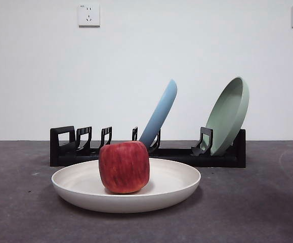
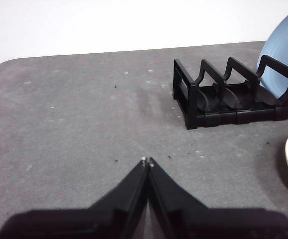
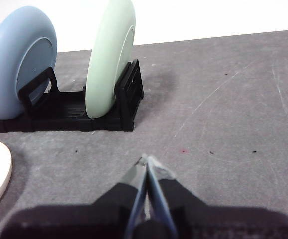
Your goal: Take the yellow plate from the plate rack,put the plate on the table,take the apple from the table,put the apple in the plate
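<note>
- You see no readable writing
- Red streaked apple [image 1: 124,167] sits in the cream yellow plate [image 1: 179,188], between left gripper [image 2: 147,162] and right gripper [image 3: 147,160], both clenched empty

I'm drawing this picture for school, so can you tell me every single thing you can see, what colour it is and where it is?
apple: 1, red with yellowish streaks, sitting in the cream plate.
yellow plate: 1, cream, flat on the table in front of the rack.
plate rack: 1, black, long and low, on the table behind the plate.
blue plate: 1, light blue, leaning on edge in the middle of the rack.
green plate: 1, sage green, leaning on edge at one end of the rack.
table: 1, dark grey.
wall sockets: 2, white, high on the white wall.
left gripper: 1, black, fingers shut, over bare table, holding nothing.
right gripper: 1, black, fingers shut, over bare table, holding nothing.
</note>
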